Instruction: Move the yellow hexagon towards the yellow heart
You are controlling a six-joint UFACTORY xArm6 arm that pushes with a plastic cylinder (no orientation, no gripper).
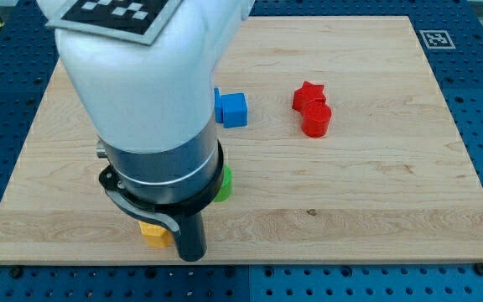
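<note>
Six blocks show on the wooden tabletop (376, 193). Blue cube (231, 109) sits near the middle, toward the view's top, beside another blue block mostly hidden by the white arm body (132, 75). Red star (308, 96) and red cylinder (316, 120) touch each other, right of the cube, with the star nearer the view's top. Green block (223, 184) peeks out from behind the arm's grey collar, shape unclear. Yellow block (155, 234) lies near the view's bottom edge, mostly hidden under the arm; can't tell if it's the hexagon or the heart. Only one yellow piece is visible. Dark rod comes down just right of that yellow block, its tip (191, 257) at the board's bottom edge, touching or nearly touching the block — can't tell which. No pincer on this arm, just the rod, so nothing to report on open or closed.
</note>
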